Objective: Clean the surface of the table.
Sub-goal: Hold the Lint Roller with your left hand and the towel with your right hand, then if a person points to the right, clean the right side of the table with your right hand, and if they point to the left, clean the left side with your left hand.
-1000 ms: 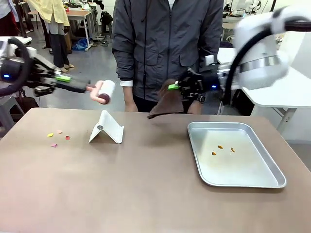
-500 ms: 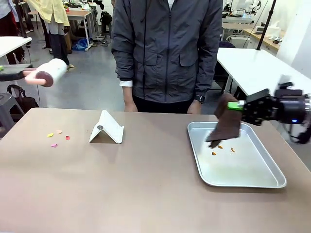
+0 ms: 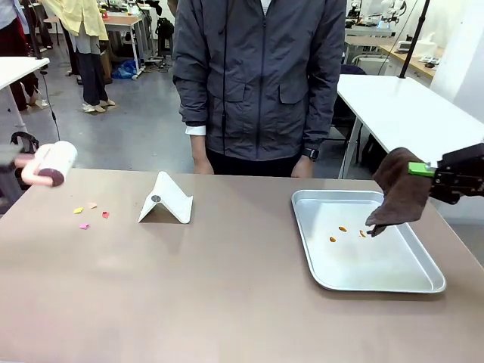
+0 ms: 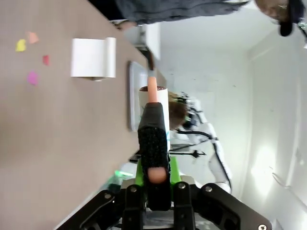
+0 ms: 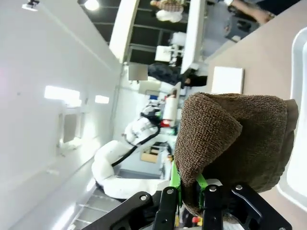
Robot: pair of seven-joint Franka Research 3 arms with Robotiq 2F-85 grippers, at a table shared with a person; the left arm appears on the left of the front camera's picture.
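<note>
Table: large matte brownish-taupe table (image 3: 227, 302) fills the foreground of the front view. Rigid, heavy, won't shift. No grip point needed; I'd treat it as contact-only, and the matte top should wipe and roll easily.
Person: grey-jacketed person (image 3: 261, 83) stands at the far edge.
Tray: shiny rectangular steel tray (image 3: 393, 286) sits on the table's right part.
Cloth: floppy brown terry cloth (image 3: 401, 195) hangs over the tray's far right corner; contact unclear.
Right gripper (image 5: 193, 191): jaws pinch the cloth's top fold.
Stand: white folded card stand (image 3: 166, 200) sits left of centre.
Roller: white lint roller with pink neck (image 3: 53, 162) hovers at the far left edge.
Left gripper (image 4: 154, 167): jaws clamp the roller's pink handle.
Scraps: pink and yellow paper scraps (image 3: 89, 214) lie on the table between roller and stand, uncleared.
Crumbs: orange crumbs (image 3: 344, 229) lie in the tray.
</note>
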